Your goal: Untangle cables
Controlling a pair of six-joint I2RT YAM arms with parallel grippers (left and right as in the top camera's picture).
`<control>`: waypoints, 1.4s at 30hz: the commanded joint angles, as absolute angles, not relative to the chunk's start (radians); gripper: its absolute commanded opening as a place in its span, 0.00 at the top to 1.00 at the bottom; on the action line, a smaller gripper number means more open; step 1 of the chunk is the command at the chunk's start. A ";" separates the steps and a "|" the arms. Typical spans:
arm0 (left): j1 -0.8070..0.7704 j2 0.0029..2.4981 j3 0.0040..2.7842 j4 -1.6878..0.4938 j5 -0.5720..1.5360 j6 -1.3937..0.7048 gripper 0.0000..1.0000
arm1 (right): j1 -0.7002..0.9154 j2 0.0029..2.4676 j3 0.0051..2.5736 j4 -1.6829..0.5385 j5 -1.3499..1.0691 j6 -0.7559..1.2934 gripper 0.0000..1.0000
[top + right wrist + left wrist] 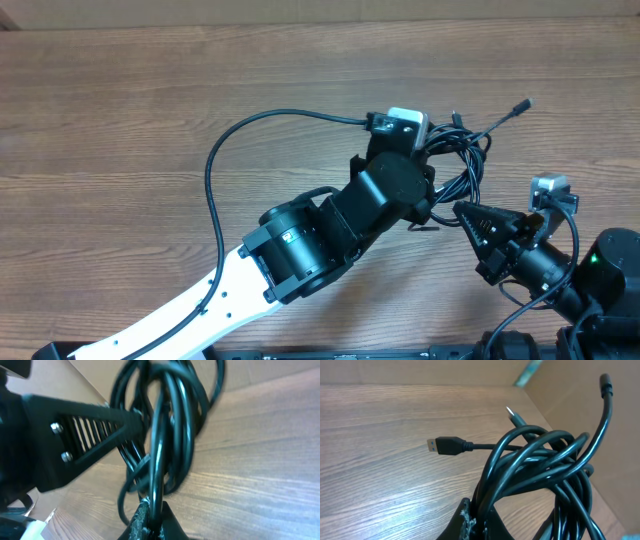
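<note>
Cables (540, 465) knotted together, pinched by left tool (475, 522) and right tool (150, 520)

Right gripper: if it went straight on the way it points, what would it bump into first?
The right gripper would meet the cables at once; it already pinches a strand. The left gripper likely comes next, though depth is unclear.

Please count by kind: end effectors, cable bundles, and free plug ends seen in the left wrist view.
End effector: 1 (left end effector)
Cable bundle: 1
Free plug ends: 3 (USB plug, thin plug, round plug)
Total: 5
</note>
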State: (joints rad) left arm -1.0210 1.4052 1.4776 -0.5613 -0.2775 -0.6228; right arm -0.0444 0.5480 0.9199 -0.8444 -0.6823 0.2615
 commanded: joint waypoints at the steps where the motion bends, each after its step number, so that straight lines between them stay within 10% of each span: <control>1: -1.020 1.393 1.506 -0.564 -0.404 -0.756 0.96 | -0.039 0.545 0.931 -0.878 -0.679 0.258 0.96; 19: -1.019 1.393 1.506 -0.583 -0.495 -0.949 0.96 | -0.039 0.545 0.931 -1.024 -0.700 0.258 0.96; 20: -1.019 1.393 1.506 -0.593 -0.499 -0.943 0.96 | -0.039 0.545 0.931 -1.024 -0.700 0.258 0.78; 21: -1.019 1.393 1.506 -0.609 -0.505 -0.943 0.96 | -0.039 0.545 0.931 -1.024 -0.700 0.258 0.16; 23: -1.019 1.393 1.506 -0.617 -0.507 -0.943 0.96 | -0.039 0.545 0.931 -1.024 -0.700 0.258 0.00; 33: -1.019 1.393 1.506 -0.624 -0.505 -0.894 0.96 | -0.039 0.545 0.931 -0.984 -0.700 0.339 0.00; 37: -1.021 1.393 1.506 -0.625 -0.497 -0.892 0.96 | -0.039 0.545 0.931 -0.918 -0.701 0.428 0.22; 42: -1.021 1.393 1.506 -0.616 -0.443 -0.886 0.96 | -0.039 0.545 0.931 -0.811 -0.724 0.599 0.25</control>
